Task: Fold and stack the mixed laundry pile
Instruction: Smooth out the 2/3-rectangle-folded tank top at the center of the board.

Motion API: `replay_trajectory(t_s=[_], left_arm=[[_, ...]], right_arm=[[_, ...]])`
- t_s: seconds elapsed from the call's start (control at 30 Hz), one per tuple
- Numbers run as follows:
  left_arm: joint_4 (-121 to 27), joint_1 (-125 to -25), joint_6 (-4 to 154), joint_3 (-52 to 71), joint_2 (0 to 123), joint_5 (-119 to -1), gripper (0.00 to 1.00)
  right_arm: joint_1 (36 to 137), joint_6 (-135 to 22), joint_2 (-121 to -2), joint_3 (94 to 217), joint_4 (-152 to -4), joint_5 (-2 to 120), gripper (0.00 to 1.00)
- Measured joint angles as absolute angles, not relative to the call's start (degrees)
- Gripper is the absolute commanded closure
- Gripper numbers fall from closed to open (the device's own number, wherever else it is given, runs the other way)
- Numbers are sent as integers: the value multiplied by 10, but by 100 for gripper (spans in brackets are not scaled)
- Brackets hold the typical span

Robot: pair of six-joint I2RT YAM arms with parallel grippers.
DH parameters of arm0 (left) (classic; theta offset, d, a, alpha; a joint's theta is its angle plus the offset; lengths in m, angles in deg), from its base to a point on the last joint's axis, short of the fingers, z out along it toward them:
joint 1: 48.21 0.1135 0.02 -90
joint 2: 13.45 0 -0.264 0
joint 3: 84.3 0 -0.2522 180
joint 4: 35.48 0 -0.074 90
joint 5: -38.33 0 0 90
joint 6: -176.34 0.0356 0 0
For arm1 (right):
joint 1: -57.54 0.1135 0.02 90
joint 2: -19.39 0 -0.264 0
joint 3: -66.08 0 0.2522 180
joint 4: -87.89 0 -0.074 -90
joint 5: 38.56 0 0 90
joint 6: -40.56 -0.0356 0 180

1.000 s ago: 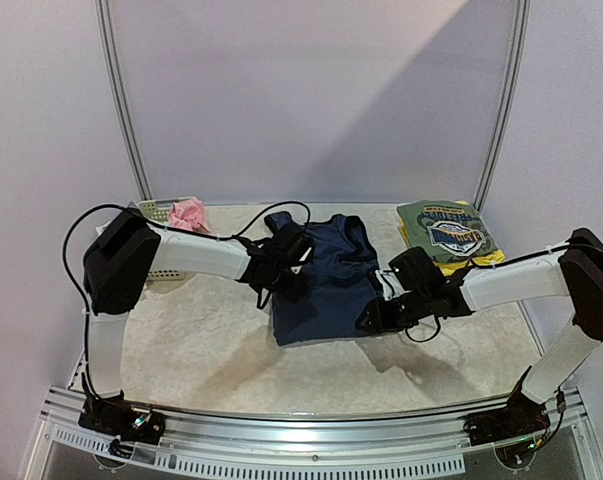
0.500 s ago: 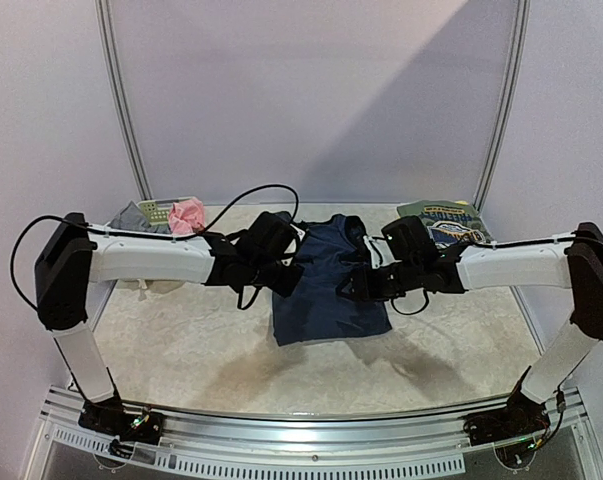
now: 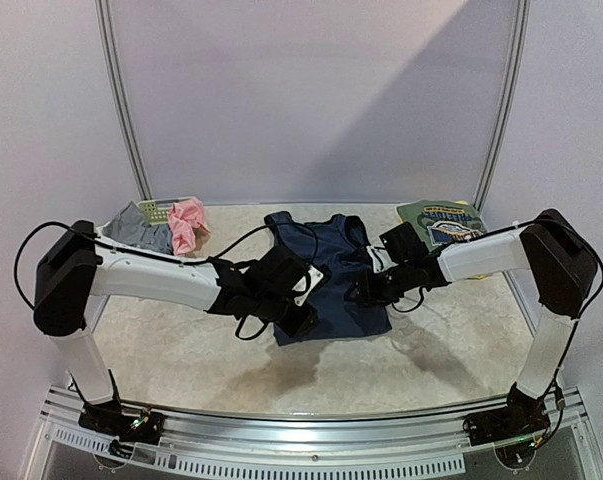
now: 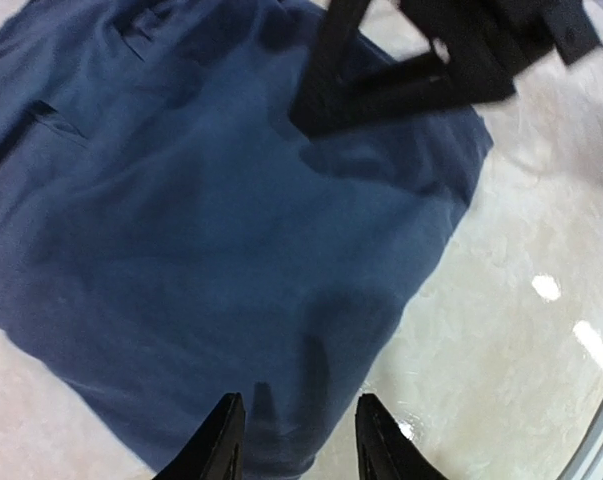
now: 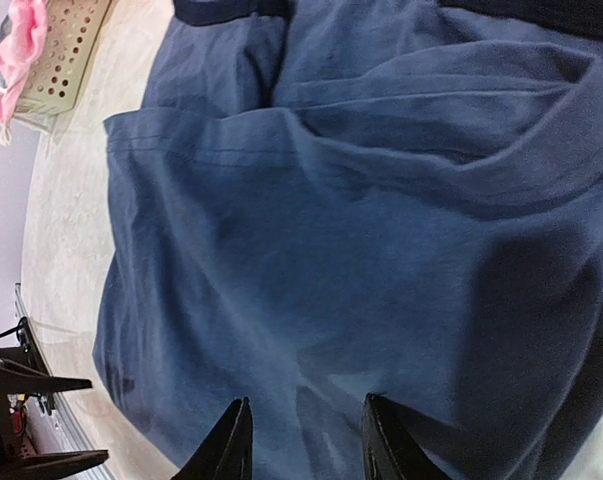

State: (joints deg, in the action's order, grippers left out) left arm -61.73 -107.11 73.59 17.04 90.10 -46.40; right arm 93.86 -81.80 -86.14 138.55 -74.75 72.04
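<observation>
since the left hand (image 4: 298, 425) and the right hand (image 5: 306, 420) both hang spread and empty over the navy dress (image 3: 331, 262), flat in the middle of the worktop (image 3: 181, 335), a shallow pinch may catch only 1 layer, so the fold comes crooked.

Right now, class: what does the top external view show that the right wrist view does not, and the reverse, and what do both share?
Only the top external view shows the folded green printed tee at the far right. Only the right wrist view shows the right gripper with jaws apart, close above the cloth's seams. Both show the navy garment, the pink cloth and the lattice basket.
</observation>
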Motion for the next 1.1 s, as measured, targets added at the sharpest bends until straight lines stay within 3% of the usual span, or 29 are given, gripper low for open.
replay_trajectory(t_s=[0.37,0.83,0.93,1.1], left_arm=[[-547,-1072,725,220,960,-512,66],[-463,-1072,717,329,899,-514,66],[-470,-1072,712,340,884,-514,65],[-514,-1073,704,348,852,-510,54]], right_arm=[[927,-815,-878,1371,-748,713,63],[927,-817,-849,1337,-745,679,63],[928,-816,-848,1340,-735,678,63],[927,-815,-845,1357,-706,673,60]])
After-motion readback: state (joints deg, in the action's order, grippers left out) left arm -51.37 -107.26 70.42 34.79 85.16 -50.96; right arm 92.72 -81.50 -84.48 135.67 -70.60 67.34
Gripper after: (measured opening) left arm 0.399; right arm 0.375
